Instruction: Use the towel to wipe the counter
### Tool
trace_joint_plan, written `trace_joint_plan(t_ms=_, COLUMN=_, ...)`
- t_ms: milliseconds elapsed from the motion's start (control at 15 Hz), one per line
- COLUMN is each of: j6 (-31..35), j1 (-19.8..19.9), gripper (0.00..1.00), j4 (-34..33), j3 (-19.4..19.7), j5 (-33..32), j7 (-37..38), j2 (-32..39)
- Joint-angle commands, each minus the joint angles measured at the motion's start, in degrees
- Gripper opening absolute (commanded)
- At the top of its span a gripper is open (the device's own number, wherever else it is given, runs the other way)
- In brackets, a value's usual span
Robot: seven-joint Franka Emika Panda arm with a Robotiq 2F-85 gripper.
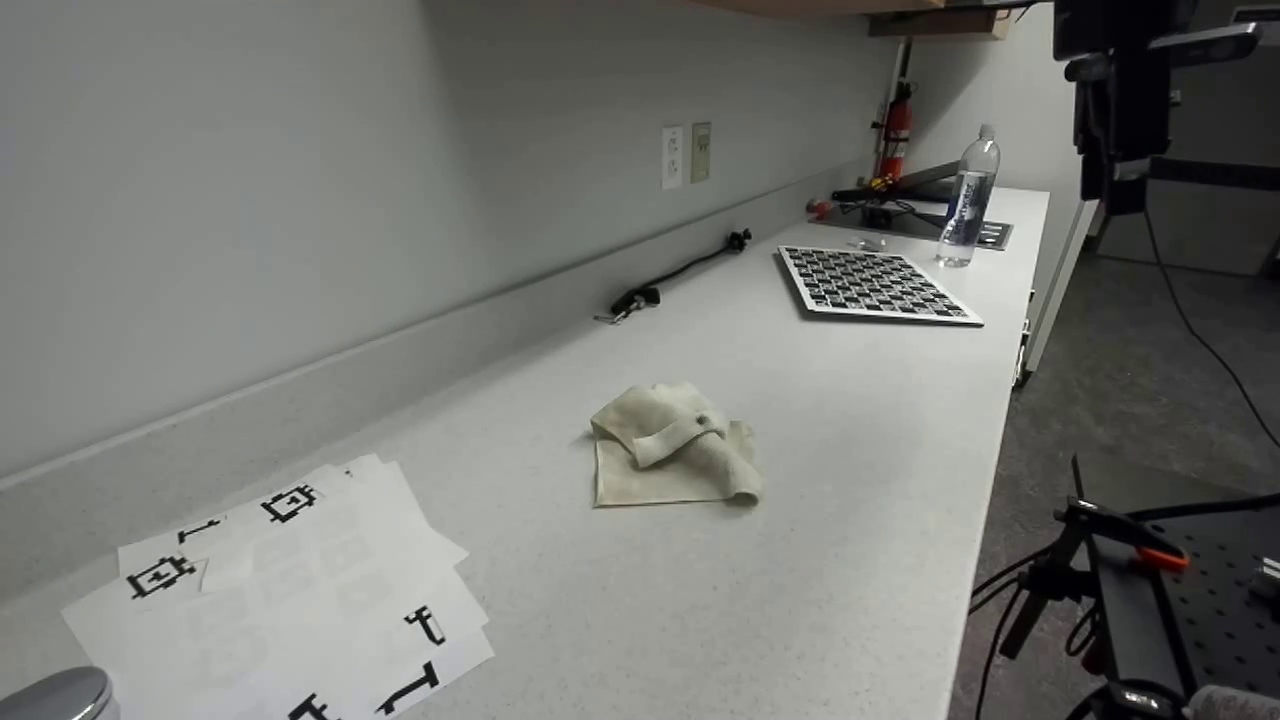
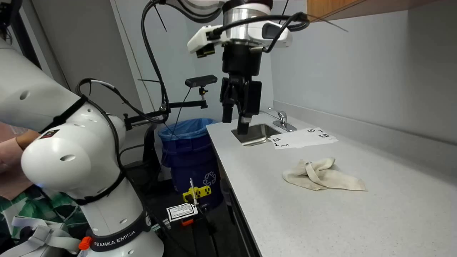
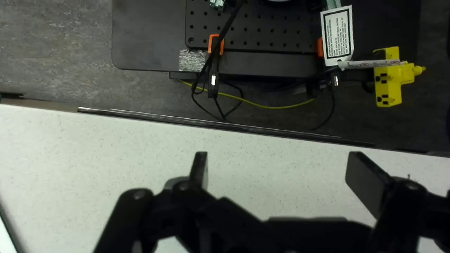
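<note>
A cream towel [image 1: 668, 470] lies crumpled and partly folded on the light speckled counter [image 1: 800, 610]. The towel [image 2: 323, 176] and the counter [image 2: 321, 225] show in both exterior views. My gripper [image 2: 235, 123] hangs fingers down, above the counter's front edge and well apart from the towel. In the wrist view my gripper [image 3: 277, 172] has its two fingers wide apart with nothing between them. Bare counter [image 3: 105, 168] shows beneath it there. The towel is out of the wrist view.
Printed paper sheets [image 1: 290, 590] lie near the sink [image 2: 255, 135] and faucet [image 2: 284, 123]. A checkered board [image 1: 875, 283] and a water bottle [image 1: 968, 205] stand toward the far end. A black cable [image 1: 690, 268] lies along the wall. A wooden cabinet [image 2: 339, 9] hangs overhead.
</note>
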State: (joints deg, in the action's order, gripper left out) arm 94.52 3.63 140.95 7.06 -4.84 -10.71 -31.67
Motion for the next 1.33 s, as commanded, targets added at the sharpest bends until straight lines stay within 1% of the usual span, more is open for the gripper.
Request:
trace_joint_plan(t_ms=0, j6=2.47, j1=-1.94, gripper=1.0, j4=0.36, j3=-1.78, j5=0.52, j7=-0.19, j2=2.71)
trace_joint_plan(t_ms=200, j6=6.82, j1=-3.55, gripper=1.0, j4=0.26, j3=-3.74, j5=-0.11, j7=-0.55, j2=5.64)
trace_joint_plan(t_ms=400, j6=13.5, j1=-4.66, gripper=1.0, j4=-0.88, j3=-5.33, j5=-1.03, j7=-0.83, j2=9.58)
trace_joint_plan(t_ms=600, j6=20.31, j1=-4.99, gripper=1.0, j4=-2.6, j3=-6.42, j5=-1.54, j7=-0.4, j2=13.82)
trace_joint_plan(t_ms=867, j6=28.25, j1=-5.22, gripper=1.0, j4=-5.64, j3=-7.02, j5=-0.01, j7=0.12, j2=19.31)
trace_joint_plan(t_ms=1000, j6=30.46, j1=-5.29, gripper=1.0, j4=-6.87, j3=-7.36, j5=0.28, j7=0.59, j2=21.25)
trace_joint_plan(t_ms=1067, j6=29.08, j1=-4.83, gripper=1.0, j4=-4.25, j3=-7.09, j5=-0.25, j7=0.11, j2=18.41)
trace_joint_plan(t_ms=1267, j6=30.1, j1=-4.86, gripper=1.0, j4=-5.8, j3=-7.34, j5=-0.24, j7=0.19, j2=20.68)
